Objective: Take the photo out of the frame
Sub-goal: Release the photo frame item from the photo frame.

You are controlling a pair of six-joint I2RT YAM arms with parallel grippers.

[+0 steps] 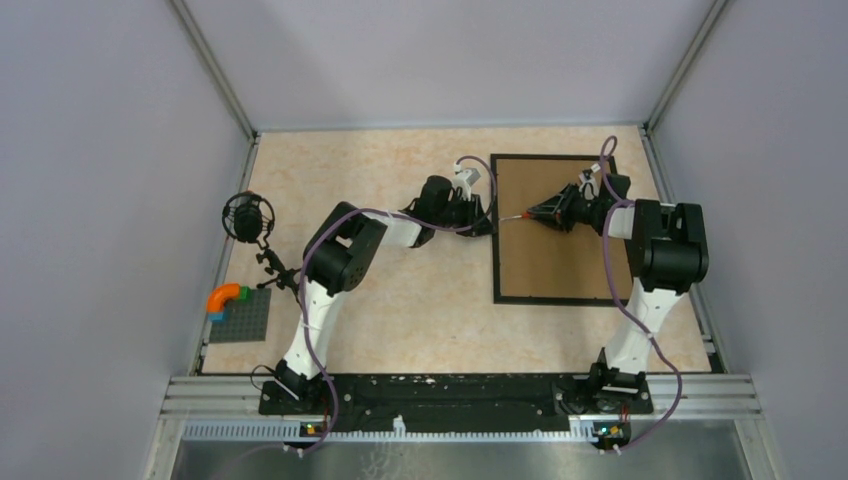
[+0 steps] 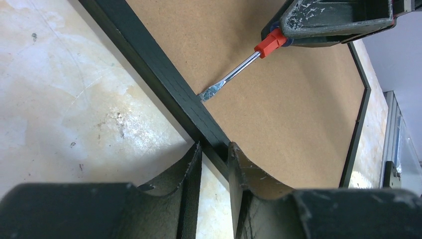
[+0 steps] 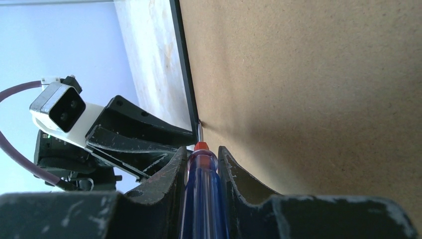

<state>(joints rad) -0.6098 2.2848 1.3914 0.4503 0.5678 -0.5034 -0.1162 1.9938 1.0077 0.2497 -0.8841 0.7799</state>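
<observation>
The frame (image 1: 497,255) lies face down at the right of the table, its black rim around a brown backing board (image 1: 555,255). The photo is hidden under that board. My left gripper (image 1: 490,222) sits at the frame's left rail (image 2: 149,64), its fingertips (image 2: 215,145) closed across the rail, one on the table side and one on the board side. Above the board, my right gripper (image 3: 202,149) is shut on a screwdriver (image 3: 201,199) with a blue handle and red collar. The flat tip of its shaft (image 2: 234,74) touches the board right at the rail's inner edge.
At the table's left edge stand a black round device on a stalk (image 1: 247,216) and a grey baseplate (image 1: 245,320) carrying an orange curved brick (image 1: 225,296). Enclosure walls border the table closely on the left, right and back. The frame's right rail runs close to the right wall.
</observation>
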